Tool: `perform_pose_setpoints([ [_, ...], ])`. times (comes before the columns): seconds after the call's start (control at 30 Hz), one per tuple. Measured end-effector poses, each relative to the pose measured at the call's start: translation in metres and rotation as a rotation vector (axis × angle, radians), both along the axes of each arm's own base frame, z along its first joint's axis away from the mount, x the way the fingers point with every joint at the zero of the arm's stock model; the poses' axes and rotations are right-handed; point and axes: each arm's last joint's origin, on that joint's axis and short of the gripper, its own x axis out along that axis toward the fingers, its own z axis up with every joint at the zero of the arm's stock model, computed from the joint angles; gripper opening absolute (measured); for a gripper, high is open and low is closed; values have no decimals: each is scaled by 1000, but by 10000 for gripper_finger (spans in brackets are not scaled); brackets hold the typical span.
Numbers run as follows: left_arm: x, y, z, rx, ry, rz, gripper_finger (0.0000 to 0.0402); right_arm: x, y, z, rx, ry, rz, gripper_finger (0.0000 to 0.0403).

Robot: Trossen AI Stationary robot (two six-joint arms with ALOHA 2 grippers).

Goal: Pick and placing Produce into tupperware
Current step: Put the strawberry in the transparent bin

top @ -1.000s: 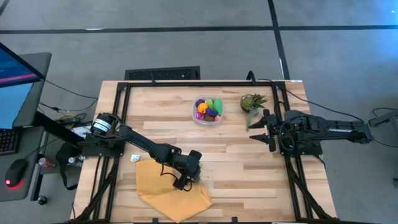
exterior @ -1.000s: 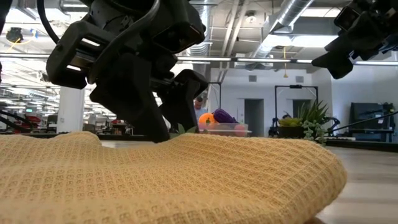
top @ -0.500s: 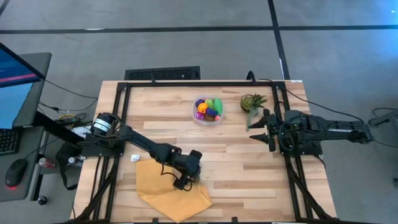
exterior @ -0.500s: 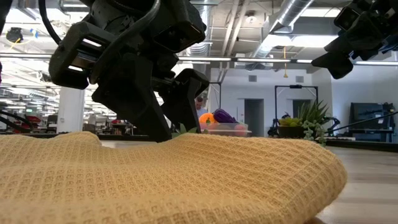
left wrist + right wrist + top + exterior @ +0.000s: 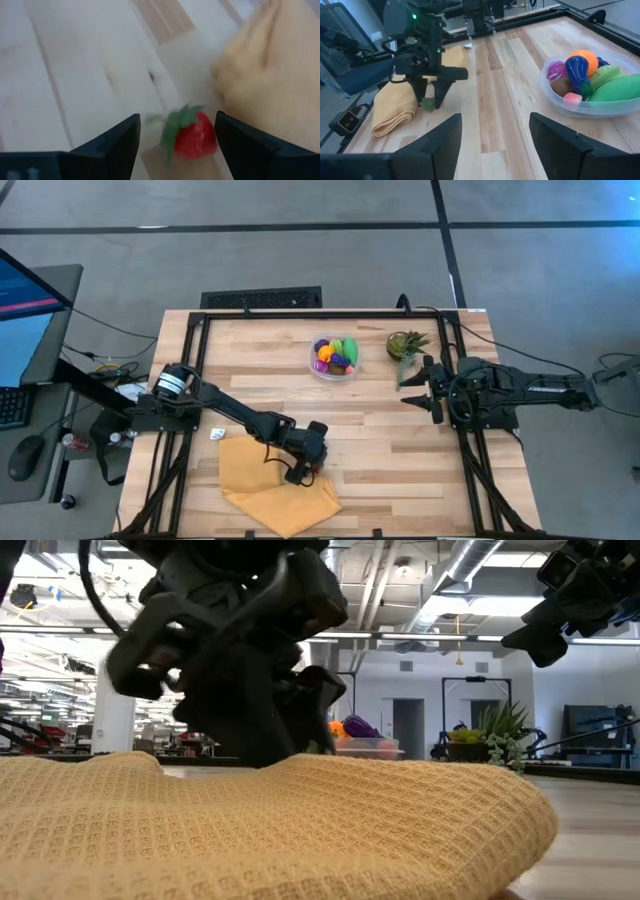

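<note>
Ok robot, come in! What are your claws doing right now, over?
Left gripper open, astride small red toy strawberry beside folded yellow waffle cloth. Right gripper waits near potted green plant. Round clear plastic tub already holds produce.

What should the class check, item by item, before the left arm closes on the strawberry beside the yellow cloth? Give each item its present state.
1. Strawberry sits between the left tool's fingers: ok, the left wrist view shows it centred in the gap.
2. Left tool open: ok, its fingers stand apart on either side of the strawberry.
3. Yellow cloth clear of the fingers: cannot tell, it lies right next to the strawberry.
4. Tupperware ready to receive: ok, upright on the table, though already well filled with produce.
5. Right tool out of the way: ok, it waits at the table's right edge by the potted plant.
</note>
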Motion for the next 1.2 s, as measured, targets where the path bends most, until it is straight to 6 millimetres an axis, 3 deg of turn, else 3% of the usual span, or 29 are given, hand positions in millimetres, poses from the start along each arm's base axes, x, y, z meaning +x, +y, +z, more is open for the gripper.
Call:
perform_pose_setpoints([
  [0.57,3,0,-3,-19,-12,16,242,0,0,0,0,1,-2,256],
  [1.2,3,0,-3,-36,-4,35,145,0,0,0,0,1,-2,256],
])
